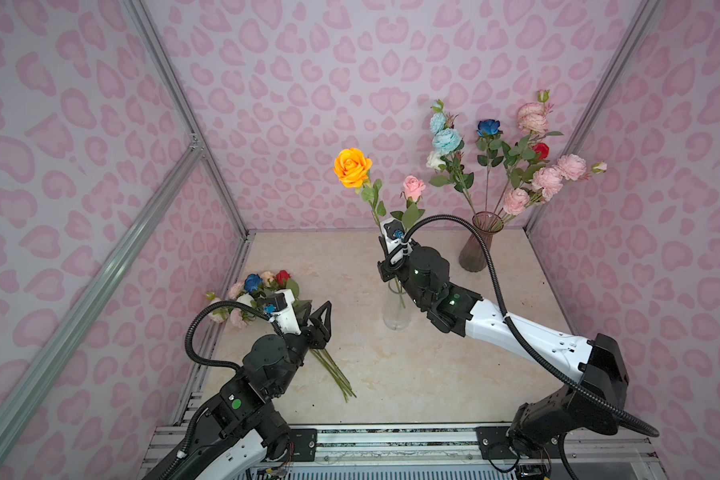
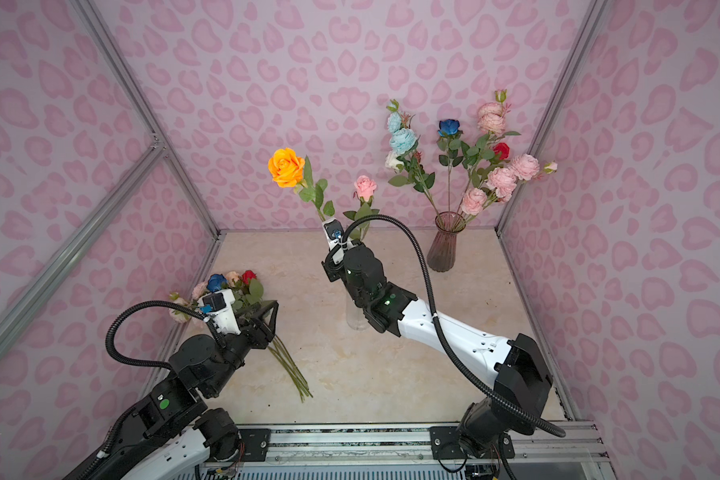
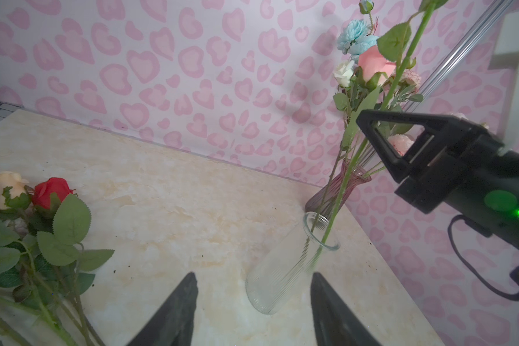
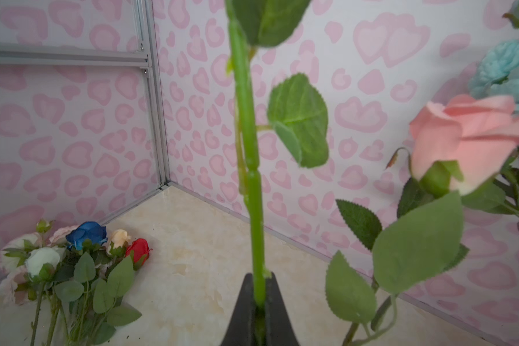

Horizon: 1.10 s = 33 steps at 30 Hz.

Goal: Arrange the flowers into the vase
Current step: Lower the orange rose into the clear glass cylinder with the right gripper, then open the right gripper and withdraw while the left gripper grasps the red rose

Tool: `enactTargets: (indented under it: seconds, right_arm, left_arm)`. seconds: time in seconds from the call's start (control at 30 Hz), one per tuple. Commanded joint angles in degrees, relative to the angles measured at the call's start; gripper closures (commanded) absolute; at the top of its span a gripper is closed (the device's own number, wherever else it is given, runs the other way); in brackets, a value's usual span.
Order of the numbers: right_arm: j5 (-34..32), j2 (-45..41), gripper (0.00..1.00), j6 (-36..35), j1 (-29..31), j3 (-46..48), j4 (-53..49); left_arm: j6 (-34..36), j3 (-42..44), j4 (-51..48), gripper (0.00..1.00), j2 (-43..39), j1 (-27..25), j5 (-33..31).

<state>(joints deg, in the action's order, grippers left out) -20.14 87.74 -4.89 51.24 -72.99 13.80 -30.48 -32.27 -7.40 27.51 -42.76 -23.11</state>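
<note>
Clamping the orange rose by its stem, our right pincer holds the lower end inside the clear vase, beside the pink rose. Our left pincer hangs apart and empty near the loose flowers on the desk. We fear tipping — a sideways tug on the stem, or the heavy head leaning on release, could lever the light vase over.

Black-and-white arms; ribbed black cables; green status lights.
</note>
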Motion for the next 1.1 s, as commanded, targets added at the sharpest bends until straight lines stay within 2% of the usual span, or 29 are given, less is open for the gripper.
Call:
enactTargets:
  seconds: [0.0,0.3,0.53,0.63,0.8,1.07]
  right_arm:
    - [-3.23,-0.68,0.9,1.66,-0.02,2.86,2.18]
    - [-8.13,1.7,0.87,3.27,-0.71,5.74,3.16]
    - [-7.63,0.12,0.86,4.43,-0.78,7.54,3.95]
    - [-7.53,-0.8,0.81,4.96,-0.66,8.2,3.94]
    - [-7.81,-2.02,0.66,5.17,-0.45,8.99,3.71]
    - [-7.45,-5.49,0.63,5.59,0.38,11.06,3.93]
  left_arm:
    - [-1.83,0.89,0.4,0.38,0.83,0.13,-1.9]
    - [-2.87,-0.14,0.24,0.38,4.56,0.14,-1.5]
    - [-3.62,0.53,-0.34,0.38,3.97,0.14,-2.02]
    - [-3.8,0.72,-0.29,0.38,4.01,0.12,-2.78]
    - [-4.54,0.49,-1.22,0.38,5.58,0.22,-4.0]
    - [-5.03,0.48,-1.13,0.38,7.85,0.14,-5.15]
